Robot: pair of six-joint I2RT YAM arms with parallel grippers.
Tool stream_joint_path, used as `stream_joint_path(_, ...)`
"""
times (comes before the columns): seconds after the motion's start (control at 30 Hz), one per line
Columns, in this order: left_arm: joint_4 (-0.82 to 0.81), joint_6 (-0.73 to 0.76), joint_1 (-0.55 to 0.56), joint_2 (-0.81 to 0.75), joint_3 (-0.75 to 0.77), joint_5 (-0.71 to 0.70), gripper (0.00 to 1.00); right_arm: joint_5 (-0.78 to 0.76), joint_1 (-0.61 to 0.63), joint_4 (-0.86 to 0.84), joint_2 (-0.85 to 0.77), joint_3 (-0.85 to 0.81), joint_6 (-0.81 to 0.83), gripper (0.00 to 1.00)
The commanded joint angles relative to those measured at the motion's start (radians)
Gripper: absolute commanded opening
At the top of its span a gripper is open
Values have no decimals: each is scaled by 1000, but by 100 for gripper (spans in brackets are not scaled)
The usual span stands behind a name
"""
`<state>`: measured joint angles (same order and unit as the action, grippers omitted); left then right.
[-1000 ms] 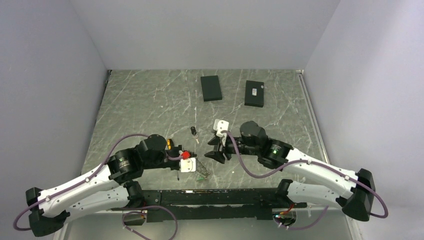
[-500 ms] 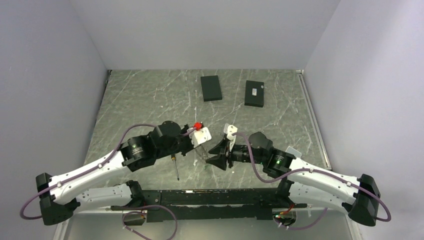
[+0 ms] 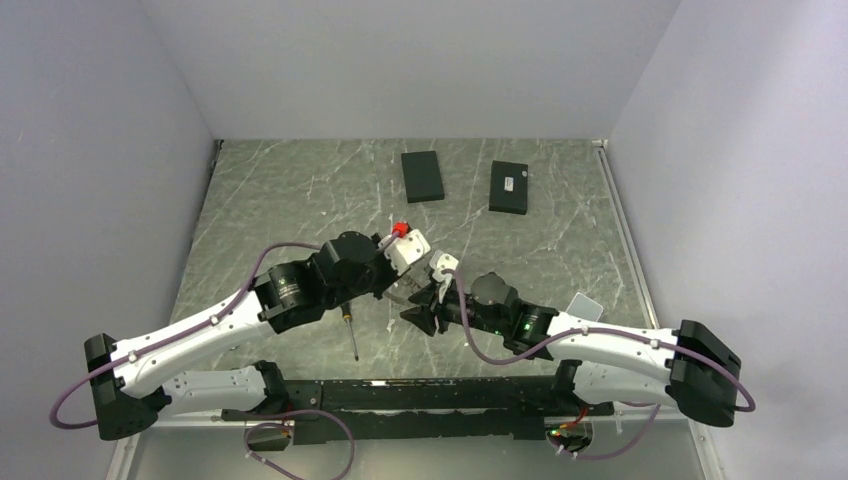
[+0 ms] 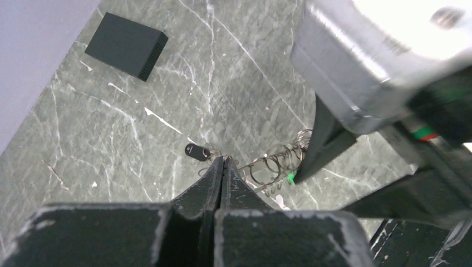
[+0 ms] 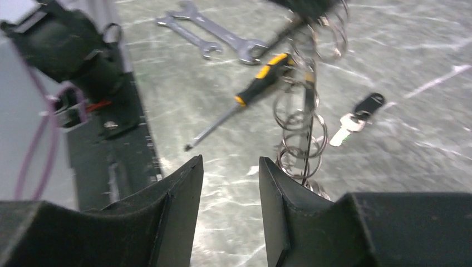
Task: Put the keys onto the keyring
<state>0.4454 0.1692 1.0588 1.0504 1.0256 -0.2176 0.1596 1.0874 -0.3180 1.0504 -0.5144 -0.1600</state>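
Note:
My left gripper (image 4: 222,161) is shut on the keyring (image 4: 274,163), a bunch of thin silver rings with a small green tag (image 4: 290,178), and holds it above the table. In the right wrist view the same rings (image 5: 303,136) hang down just right of my right gripper (image 5: 229,164). That gripper is open, with only bare table between its fingers. One key (image 5: 356,114), with a black head and a short silver blade, lies on the table behind the rings. Its head (image 4: 196,151) also shows just beyond the left fingertips. From above, both grippers meet mid-table, left (image 3: 402,283) and right (image 3: 424,304).
A black-and-yellow screwdriver (image 3: 350,335) lies near the front edge, left of the grippers. Two silver wrenches (image 5: 214,34) lie beyond it in the right wrist view. Two black boxes (image 3: 422,176) (image 3: 509,187) sit at the back. The black front rail (image 5: 114,139) is close on the left.
My left arm has moved up a little and back, carrying the keyring and uncovering more of the screwdriver. The right gripper has moved down and left towards it, jaws a little narrower.

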Motion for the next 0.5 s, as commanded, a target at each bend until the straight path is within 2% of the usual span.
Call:
stream_joint_path(0.0,-19,-80,0,7,85,-32,0,-207,2,-210,43,49,87,46)
stream_joint_path(0.17,32,-132,0,5,98,-19,0,-210,2,-217,90,14,152,45)
stream_joint_path(0.47,64,-261,0,7,101,-88,0,53,2,-245,-74,70,243,45)
